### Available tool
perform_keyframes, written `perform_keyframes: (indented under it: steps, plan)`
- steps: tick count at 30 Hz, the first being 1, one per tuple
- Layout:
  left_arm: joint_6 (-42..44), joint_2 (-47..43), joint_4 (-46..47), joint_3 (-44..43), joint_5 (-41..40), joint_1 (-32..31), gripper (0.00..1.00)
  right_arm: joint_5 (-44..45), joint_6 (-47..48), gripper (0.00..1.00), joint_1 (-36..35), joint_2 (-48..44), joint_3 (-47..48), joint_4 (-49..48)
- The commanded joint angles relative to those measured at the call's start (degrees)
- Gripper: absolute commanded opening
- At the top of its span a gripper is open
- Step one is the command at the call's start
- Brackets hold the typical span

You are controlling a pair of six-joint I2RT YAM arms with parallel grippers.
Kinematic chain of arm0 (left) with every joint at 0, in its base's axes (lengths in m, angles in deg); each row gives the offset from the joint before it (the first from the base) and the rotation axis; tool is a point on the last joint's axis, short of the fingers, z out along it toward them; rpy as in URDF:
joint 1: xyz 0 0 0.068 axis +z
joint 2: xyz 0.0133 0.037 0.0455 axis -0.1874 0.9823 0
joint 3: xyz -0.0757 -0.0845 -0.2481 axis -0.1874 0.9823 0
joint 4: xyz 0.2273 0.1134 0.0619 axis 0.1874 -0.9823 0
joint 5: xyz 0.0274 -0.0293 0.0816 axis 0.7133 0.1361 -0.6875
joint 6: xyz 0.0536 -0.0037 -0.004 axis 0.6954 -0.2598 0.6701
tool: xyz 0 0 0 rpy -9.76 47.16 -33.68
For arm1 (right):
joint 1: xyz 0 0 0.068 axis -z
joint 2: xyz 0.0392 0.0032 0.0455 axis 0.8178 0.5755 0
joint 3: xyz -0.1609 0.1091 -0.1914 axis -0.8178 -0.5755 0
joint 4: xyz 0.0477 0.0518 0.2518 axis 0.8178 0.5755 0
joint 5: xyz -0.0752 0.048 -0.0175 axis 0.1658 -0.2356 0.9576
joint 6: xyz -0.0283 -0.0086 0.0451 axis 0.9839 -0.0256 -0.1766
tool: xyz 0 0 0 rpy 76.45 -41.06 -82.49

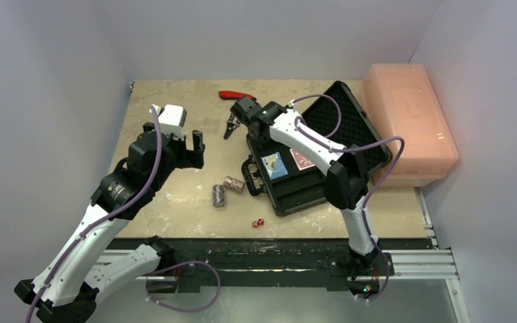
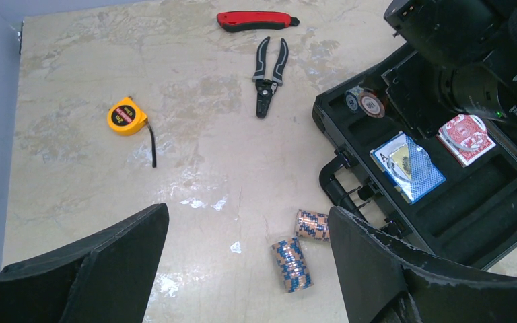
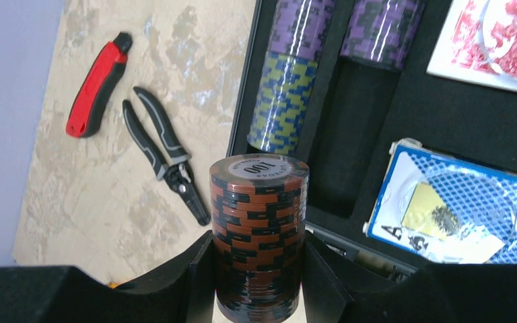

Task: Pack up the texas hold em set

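Right wrist: right claw (image 3: pixel 258 272) grips brown chip stack (image 3: pixel 259 208) by its curved sides, briefcase (image 3: pixel 358 124) slots ahead. Likely heavy, slick loose discs; hold square. Left claw (image 2: pixel 248 222) open.

The chip stack (image 3: pixel 259 235) between my black right fingers (image 3: pixel 175 289) is rust-brown with black stripes and a pale face. My black case (image 3: pixel 357 134) shows purple-and-black chips (image 3: pixel 303 27), olive-and-blue chips (image 3: pixel 281 101), a blue lattice-patterned deck (image 3: pixel 458 208) and a red ornate-backed deck (image 3: pixel 498 40). The table (image 3: pixel 108 222) is mottled beige, the tool (image 3: pixel 97 84) red and black, the pliers (image 3: pixel 165 161) black and grey.
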Motion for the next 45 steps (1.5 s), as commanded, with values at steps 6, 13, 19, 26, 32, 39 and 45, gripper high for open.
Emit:
perform_keyframes:
  steps: [6, 13, 19, 26, 32, 39, 45]
  plan:
    - [1.2, -0.1, 2.3, 0.0, -0.1, 0.4, 0.88, -3.8, -2.8, 0.0, 3.5, -2.0, -3.6, -2.9]
    - [1.1, 0.1, 2.2, -0.1, 0.2, 0.4, 0.88, -5.5, -4.7, 0.0, 4.8, -3.9, -9.2, -5.3]
    - [1.1, 0.6, 1.9, -0.4, 0.7, 0.4, 0.88, -7.3, -4.6, 0.0, 6.1, -4.6, -12.6, -8.2]
    - [1.1, 0.6, 1.9, -0.4, 0.9, 0.4, 0.88, -8.2, -3.4, 0.0, 7.5, -4.8, -13.7, -10.4]
    - [1.1, 0.7, 1.9, -0.4, 0.9, 0.4, 0.88, -8.2, -3.3, 0.0, 8.0, -4.4, -13.7, -10.5]
    - [1.1, 1.1, 1.5, -0.6, 1.3, 0.4, 0.88, -8.5, -2.5, 0.0, 8.5, -3.4, -13.2, -10.9]
    - [1.1, 0.9, 1.6, -0.6, 1.4, 0.4, 0.88, -9.0, -2.2, 0.0, 8.9, -3.0, -13.3, -11.0]
